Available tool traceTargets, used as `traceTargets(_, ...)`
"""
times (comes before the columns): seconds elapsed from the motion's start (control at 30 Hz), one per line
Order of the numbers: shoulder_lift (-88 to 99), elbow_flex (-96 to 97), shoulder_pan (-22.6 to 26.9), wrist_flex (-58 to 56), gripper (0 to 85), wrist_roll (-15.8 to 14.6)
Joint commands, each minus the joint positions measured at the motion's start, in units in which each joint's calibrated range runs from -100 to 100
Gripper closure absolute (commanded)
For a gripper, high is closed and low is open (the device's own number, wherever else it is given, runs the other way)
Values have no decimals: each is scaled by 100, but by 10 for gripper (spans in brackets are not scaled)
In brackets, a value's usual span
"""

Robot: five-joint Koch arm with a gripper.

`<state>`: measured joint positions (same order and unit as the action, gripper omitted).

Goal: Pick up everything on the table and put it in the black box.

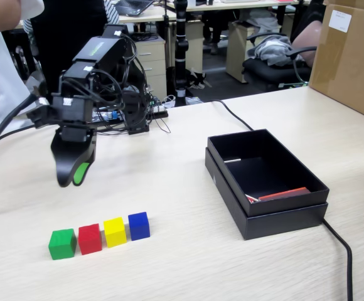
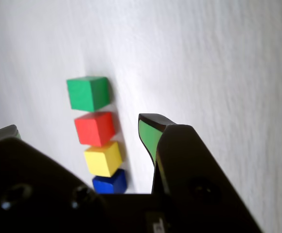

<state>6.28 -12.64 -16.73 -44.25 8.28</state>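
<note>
The hand (image 1: 71,177) hung above the desk (image 1: 182,263), its fingers open. Green (image 1: 62,244), red (image 1: 90,238), yellow (image 1: 115,231) and blue (image 1: 139,226) cubes sat in a row, well left of the black box (image 1: 282,219) in the fixed view.

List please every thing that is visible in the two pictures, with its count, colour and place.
green cube: one, green, left end of the row, fixed view
red cube: one, red, beside green
yellow cube: one, yellow, beside red
blue cube: one, blue, right end
black box: one, black, right of the row, no cubes inside
table: one, pale wood
cable: one, black, past the box
carton: one, brown, far right
gripper: one, black, green pad, above the table, holding nothing
</note>
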Motion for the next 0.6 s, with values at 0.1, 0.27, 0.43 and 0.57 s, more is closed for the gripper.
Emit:
traceTargets(0.1, -1586, -2181, -24, -633, 380, 98)
traceTargets(0.27, -2768, -3260, 29, -763, 382, 83)
traceTargets(0.43, -3720, -4230, 44, -1013, 382, 68)
traceTargets(0.57, -4432, -4728, 39, -1022, 383, 68)
